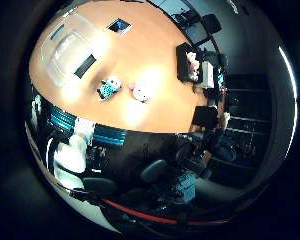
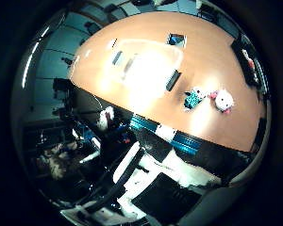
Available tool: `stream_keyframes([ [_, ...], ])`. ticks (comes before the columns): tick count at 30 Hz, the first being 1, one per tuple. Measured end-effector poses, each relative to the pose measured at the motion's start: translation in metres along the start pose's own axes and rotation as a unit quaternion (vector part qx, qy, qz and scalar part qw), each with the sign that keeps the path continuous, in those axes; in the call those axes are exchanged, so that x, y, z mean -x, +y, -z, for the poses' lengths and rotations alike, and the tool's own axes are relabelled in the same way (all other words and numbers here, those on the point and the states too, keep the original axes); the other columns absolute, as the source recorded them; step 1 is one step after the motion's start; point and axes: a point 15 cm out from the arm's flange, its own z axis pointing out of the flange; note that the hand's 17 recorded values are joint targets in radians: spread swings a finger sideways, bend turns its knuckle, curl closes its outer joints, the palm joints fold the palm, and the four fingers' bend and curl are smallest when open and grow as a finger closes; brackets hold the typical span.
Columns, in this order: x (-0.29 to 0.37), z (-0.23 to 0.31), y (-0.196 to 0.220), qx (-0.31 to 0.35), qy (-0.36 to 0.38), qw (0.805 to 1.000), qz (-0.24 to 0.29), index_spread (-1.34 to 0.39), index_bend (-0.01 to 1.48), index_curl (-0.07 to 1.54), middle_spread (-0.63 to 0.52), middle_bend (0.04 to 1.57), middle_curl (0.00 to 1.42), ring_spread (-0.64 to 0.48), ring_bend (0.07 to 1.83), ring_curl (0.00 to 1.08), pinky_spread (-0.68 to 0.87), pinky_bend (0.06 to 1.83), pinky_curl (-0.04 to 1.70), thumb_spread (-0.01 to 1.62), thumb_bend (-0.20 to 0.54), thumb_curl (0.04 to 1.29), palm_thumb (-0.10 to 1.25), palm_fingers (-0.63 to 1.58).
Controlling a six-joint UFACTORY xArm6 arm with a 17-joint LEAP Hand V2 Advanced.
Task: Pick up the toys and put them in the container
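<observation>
Hand (image 2: 151, 188) state cannot be told; it sits well above the tabletop (image 1: 155, 55). Teal toy (image 1: 110, 87) and pink-white toy (image 1: 141, 92) lie side by side near the clear container (image 1: 67, 47).

The orange worktop (image 2: 212, 56) lies well away from the palm, with a clear container (image 2: 148, 63) sitting on it under bright glare. Beside the container, toward the worktop's near edge, a teal toy (image 2: 194, 98) lies just beside a white and pink toy (image 2: 223, 100). White and black things crowd the edge below the worktop.
</observation>
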Motion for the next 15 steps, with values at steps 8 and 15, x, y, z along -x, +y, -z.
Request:
stream_keyframes([
  [8,-0.044,-0.012,-0.003,0.001,0.005,0.999,-0.032,-0.44,0.17,0.29,-0.03,0.20,0.32,0.18,0.40,0.20,0.48,0.58,0.17,1.04,-0.025,0.27,0.45,0.30],
  [15,-0.096,-0.031,0.001,0.012,0.006,0.997,-0.071,-0.43,0.17,0.29,-0.03,0.20,0.33,0.18,0.40,0.20,0.47,0.59,0.18,1.04,-0.025,0.27,0.45,0.28],
])
